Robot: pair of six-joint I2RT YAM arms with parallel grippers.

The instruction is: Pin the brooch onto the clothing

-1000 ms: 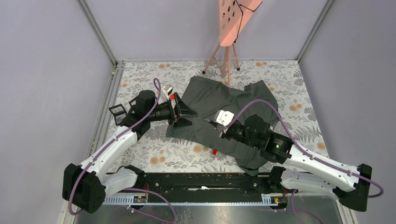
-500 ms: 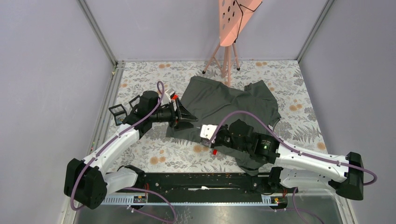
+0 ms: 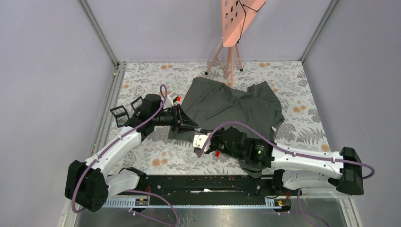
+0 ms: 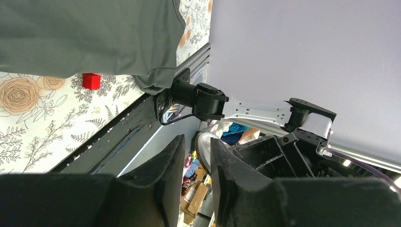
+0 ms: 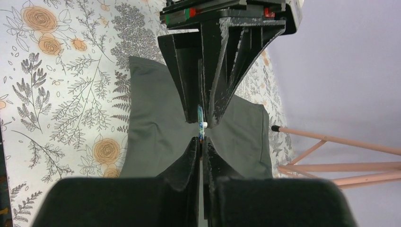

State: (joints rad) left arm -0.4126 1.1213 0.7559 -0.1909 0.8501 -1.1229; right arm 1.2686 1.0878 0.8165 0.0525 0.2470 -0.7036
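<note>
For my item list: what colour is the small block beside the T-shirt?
The block is red, clearest in the left wrist view.

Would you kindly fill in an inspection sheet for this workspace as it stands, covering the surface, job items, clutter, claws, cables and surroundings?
Surface: floral-patterned table covering, lying flat.
Job's things: dark grey short-sleeved T-shirt spread out and somewhat rumpled; small blue-and-white brooch held off the table between the two claws.
Clutter: small red cube on the covering beside the T-shirt's near hem.
Claws: right claw shut on the brooch; left claw tip to tip with it, a narrow gap between its fingers.
Cables: purple cables, one looping along each arm.
Surroundings: grey walls; salmon perforated board on a tripod at the far edge.
</note>
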